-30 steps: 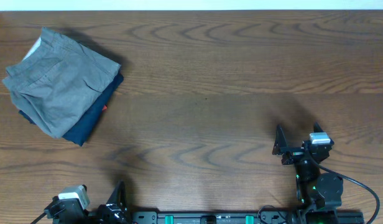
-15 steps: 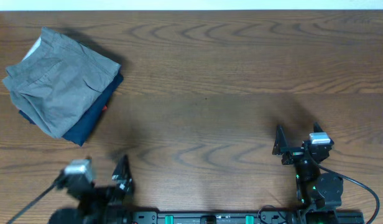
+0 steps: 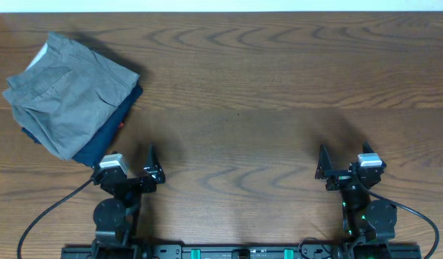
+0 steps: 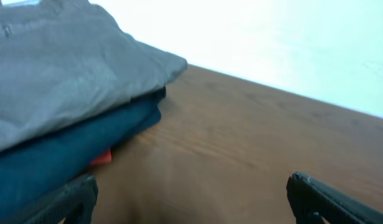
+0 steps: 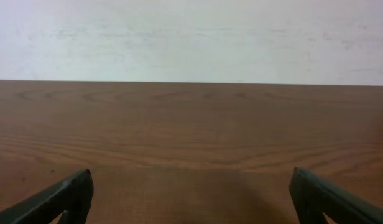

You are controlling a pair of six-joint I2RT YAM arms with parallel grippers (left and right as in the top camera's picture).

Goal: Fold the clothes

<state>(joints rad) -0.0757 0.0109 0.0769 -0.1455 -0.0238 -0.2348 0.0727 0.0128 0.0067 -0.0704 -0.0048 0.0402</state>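
Two hands, both spread wide, holding nothing. Left hand [image 3: 154, 167] has advanced from the near edge within the last second and now sits just beside the pile; right hand [image 3: 323, 169] unmoved. Gray shorts [image 3: 67, 93] lie atop the navy garment [image 3: 106, 137], far-left worktop [image 3: 243, 86]. Probably an approach to grasp the shorts.

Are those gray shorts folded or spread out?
Folded: the gray shorts lie as a compact layered bundle atop the navy garment.
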